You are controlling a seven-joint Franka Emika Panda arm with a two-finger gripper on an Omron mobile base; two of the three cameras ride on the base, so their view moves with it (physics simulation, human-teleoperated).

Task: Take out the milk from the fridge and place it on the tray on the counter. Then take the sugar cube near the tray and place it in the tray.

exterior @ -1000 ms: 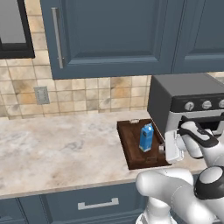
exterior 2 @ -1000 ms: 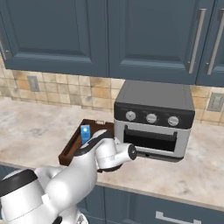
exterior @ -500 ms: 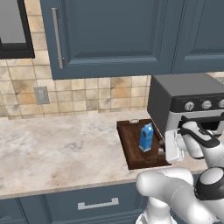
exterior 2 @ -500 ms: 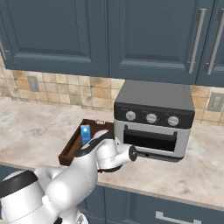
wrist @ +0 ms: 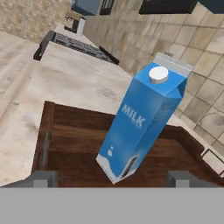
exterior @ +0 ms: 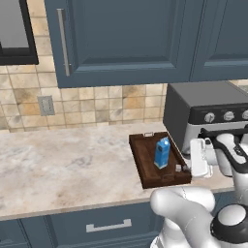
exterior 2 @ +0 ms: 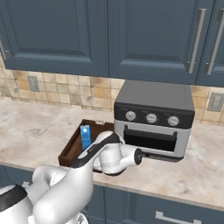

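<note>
Milk carton [exterior: 162, 152] stands upright on the tray [exterior: 145, 167], toward its right edge. Tray sits at the counter's [exterior: 58, 164] front edge, just left of the toaster oven [exterior: 208, 114]. Gripper [wrist: 111, 179] fingers spread wide, just right of the carton, not pinching it. Sugar cube [exterior: 178, 168] lies in the tray's front right corner.

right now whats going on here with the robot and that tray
The milk stands upright in the tray on the counter, beside the toaster oven. The sugar cube lies in the tray's near right corner. The gripper hangs open just right of the carton, holding nothing.
</note>
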